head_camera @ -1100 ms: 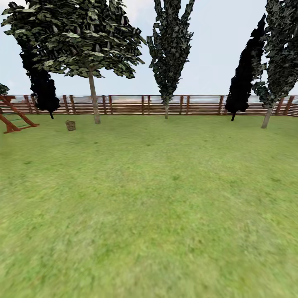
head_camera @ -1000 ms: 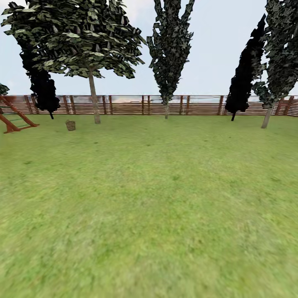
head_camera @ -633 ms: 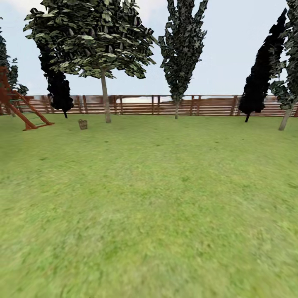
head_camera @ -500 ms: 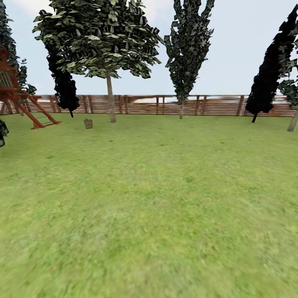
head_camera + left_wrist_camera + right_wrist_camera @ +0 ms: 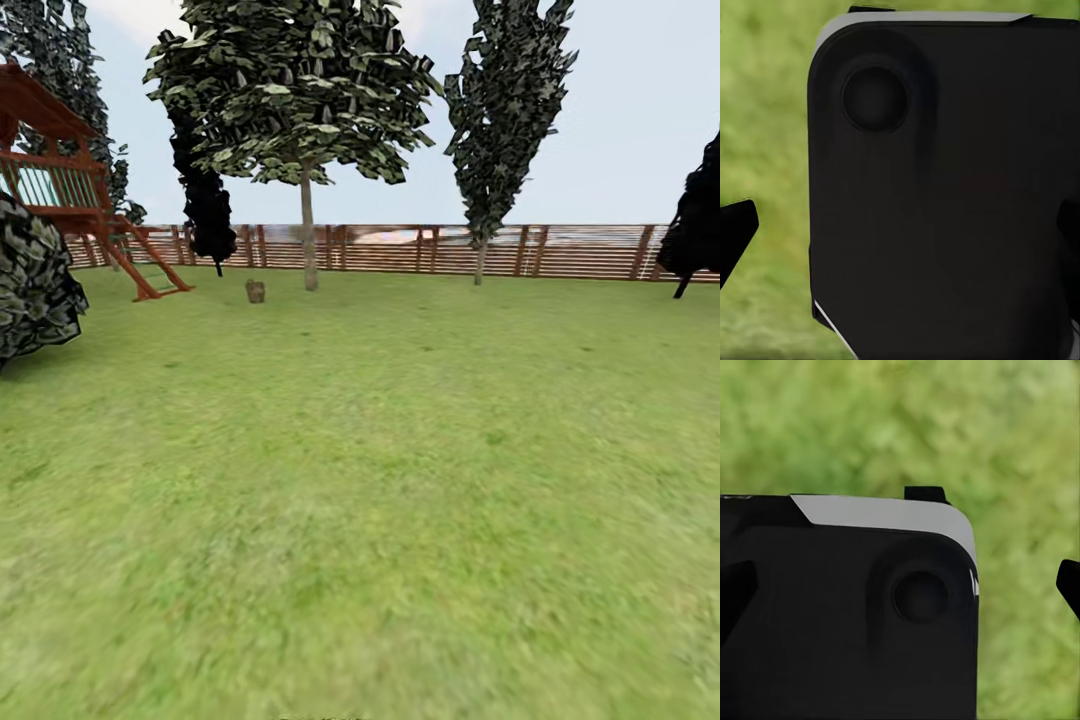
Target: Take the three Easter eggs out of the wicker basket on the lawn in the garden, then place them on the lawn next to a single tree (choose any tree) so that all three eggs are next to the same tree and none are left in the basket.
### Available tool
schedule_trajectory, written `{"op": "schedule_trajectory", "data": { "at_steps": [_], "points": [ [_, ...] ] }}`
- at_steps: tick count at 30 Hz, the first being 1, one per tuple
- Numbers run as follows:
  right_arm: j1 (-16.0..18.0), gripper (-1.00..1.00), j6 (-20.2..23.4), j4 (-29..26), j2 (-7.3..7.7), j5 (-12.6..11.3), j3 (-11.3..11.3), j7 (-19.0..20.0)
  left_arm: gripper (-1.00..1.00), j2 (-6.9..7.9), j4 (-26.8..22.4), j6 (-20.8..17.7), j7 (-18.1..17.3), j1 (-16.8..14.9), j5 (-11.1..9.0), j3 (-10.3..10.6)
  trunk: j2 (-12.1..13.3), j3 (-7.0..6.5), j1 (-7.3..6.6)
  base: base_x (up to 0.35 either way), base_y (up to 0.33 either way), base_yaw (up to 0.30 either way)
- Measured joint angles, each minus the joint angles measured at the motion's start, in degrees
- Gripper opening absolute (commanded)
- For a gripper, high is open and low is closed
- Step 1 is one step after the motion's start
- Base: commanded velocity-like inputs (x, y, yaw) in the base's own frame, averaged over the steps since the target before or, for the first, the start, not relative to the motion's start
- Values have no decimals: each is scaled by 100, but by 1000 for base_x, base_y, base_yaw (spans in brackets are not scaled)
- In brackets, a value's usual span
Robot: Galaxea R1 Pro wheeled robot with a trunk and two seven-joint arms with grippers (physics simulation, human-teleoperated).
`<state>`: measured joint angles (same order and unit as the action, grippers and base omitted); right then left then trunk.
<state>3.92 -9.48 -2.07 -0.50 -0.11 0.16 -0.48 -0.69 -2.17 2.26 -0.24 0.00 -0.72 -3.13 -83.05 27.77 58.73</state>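
Note:
Far across the lawn (image 5: 380, 480) stands the small brown wicker basket (image 5: 255, 291), just left of the tree (image 5: 308, 240) with a pale trunk and a broad leafy crown. The Easter eggs are too small to make out at this distance. In the left wrist view my left gripper (image 5: 900, 229) is open, its dark fingertips (image 5: 736, 232) wide apart over a black part of the robot. In the right wrist view my right gripper (image 5: 900, 585) is open too, with fingertips (image 5: 1069, 582) at the picture's edges above grass.
A brown slat fence (image 5: 420, 250) closes the garden at the back. Narrow dark trees (image 5: 500, 130) stand along it. A red wooden play frame (image 5: 70, 190) and a dark leafy bush (image 5: 30, 280) are at the left. Open grass lies between me and the basket.
The camera has swung to the left, so the whole picture has shifted right. More of the play frame and the bush has come into view. Nothing on the lawn has moved.

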Motion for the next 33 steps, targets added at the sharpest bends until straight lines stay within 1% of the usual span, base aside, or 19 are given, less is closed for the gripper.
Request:
{"op": "schedule_trajectory", "data": {
  "at_steps": [7,15,33],
  "points": [
    [0,100,0,0,6,-11,-6,0,100,0,0,0,0,0,0,0,0,40,0,0,0,238],
    [4,100,-1,0,5,7,0,45,100,0,0,4,0,0,0,1,0,73,0,0,0,78],
    [6,100,0,33,-11,4,9,19,100,0,0,0,0,0,0,0,0,221,0,0,0,123]
  ]
}}
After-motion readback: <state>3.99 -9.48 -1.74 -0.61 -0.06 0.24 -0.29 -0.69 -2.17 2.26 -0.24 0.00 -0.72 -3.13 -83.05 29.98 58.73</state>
